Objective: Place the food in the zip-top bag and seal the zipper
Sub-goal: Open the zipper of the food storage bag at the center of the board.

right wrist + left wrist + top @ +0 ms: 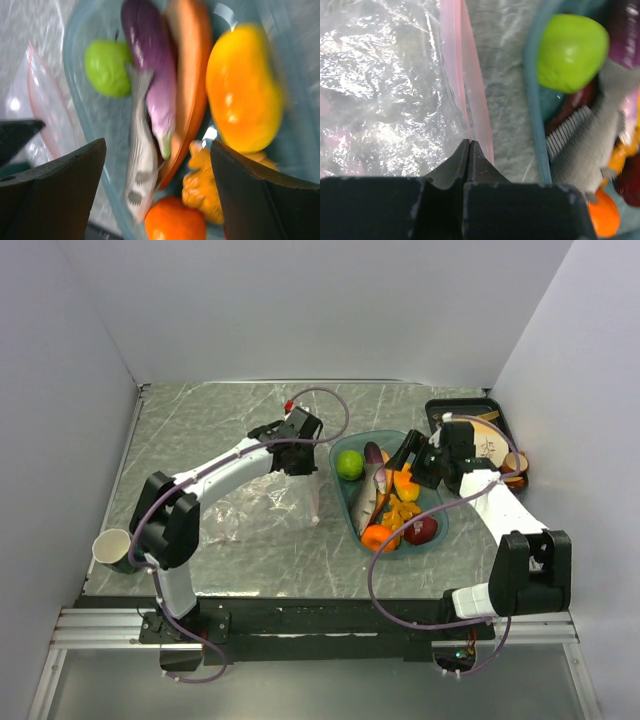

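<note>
Currently the right end effector [157, 145] is spread wide and empty, hovering over the teal tray [536, 115] with the food [395, 508] straight beneath it. In the right wrist view the purple piece [150, 75] and fish [142, 172] sit between the fingers [65, 185]. Their long axes run across the closing line, so either looks grabbable with a straight drop. The lime [107, 67] is off toward the bag side.

The left end effector [469, 149] is closed to a pinch on the zipper [470, 85], at the bag's tray-side edge. The zip-top bag [255, 510] lies on the tabletop [200, 420], left of the tray, with its mouth edge just beside the rim. The zipper runs roughly parallel to the tray's near side.

The right arm is nearer the food; the left is occupied at the mouth. My read: pick goes down, then carry leftward over the rim to the mouth. Can't tell if the mouth is open; the strips look pressed together in the left wrist view.
</note>
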Tool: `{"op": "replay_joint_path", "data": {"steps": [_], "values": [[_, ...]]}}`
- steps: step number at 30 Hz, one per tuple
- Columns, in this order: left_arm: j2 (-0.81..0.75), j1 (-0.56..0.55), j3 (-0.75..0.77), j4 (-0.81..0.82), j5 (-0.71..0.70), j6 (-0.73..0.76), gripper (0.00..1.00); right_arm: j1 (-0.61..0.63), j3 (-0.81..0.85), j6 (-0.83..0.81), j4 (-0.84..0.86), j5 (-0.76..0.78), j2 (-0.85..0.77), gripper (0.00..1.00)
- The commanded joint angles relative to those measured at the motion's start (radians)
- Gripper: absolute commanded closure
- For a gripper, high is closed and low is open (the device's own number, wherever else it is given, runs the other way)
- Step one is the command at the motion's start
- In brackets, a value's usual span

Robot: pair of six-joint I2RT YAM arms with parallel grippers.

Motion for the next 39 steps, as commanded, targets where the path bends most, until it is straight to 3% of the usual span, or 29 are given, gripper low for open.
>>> {"op": "replay_joint_path", "data": {"steps": [1, 6, 7, 8, 17, 18, 20, 26, 32, 39], "values": [[-0.080, 0.002, -0.057, 0.061, 0.090, 0.088, 0.99, 0.023, -0.074, 0.058, 0.083, -0.179, -0.061, 0.12], [-0.128, 0.002, -0.123, 0.084, 0.139, 0.122, 0.99, 0.068, -0.105, 0.081, 0.121, -0.204, -0.042, 0.21], [-0.134, 0.002, -0.131, 0.089, 0.151, 0.125, 0.99, 0.074, -0.109, 0.095, 0.136, -0.230, -0.036, 0.32], [-0.149, 0.002, -0.139, 0.097, 0.162, 0.131, 0.99, 0.088, -0.108, 0.101, 0.147, -0.238, -0.030, 0.35], [-0.192, 0.004, -0.188, 0.121, 0.208, 0.125, 0.99, 0.139, -0.039, 0.109, 0.120, -0.161, 0.088, 0.32], [-0.195, 0.002, -0.191, 0.121, 0.209, 0.125, 0.99, 0.140, -0.028, 0.107, 0.104, -0.149, 0.096, 0.39], [-0.198, 0.004, -0.191, 0.117, 0.212, 0.128, 0.99, 0.157, -0.014, 0.095, 0.109, -0.123, 0.070, 0.39], [-0.206, 0.004, -0.159, 0.091, 0.202, 0.125, 0.99, 0.238, 0.041, 0.129, 0.248, -0.262, 0.027, 0.43], [-0.240, 0.004, -0.108, 0.051, 0.180, 0.116, 0.99, 0.358, 0.124, 0.136, 0.235, -0.270, 0.143, 0.44], [-0.309, 0.007, -0.110, 0.012, 0.099, 0.102, 0.99, 0.398, 0.157, 0.159, 0.262, -0.264, 0.217, 0.46]]}}
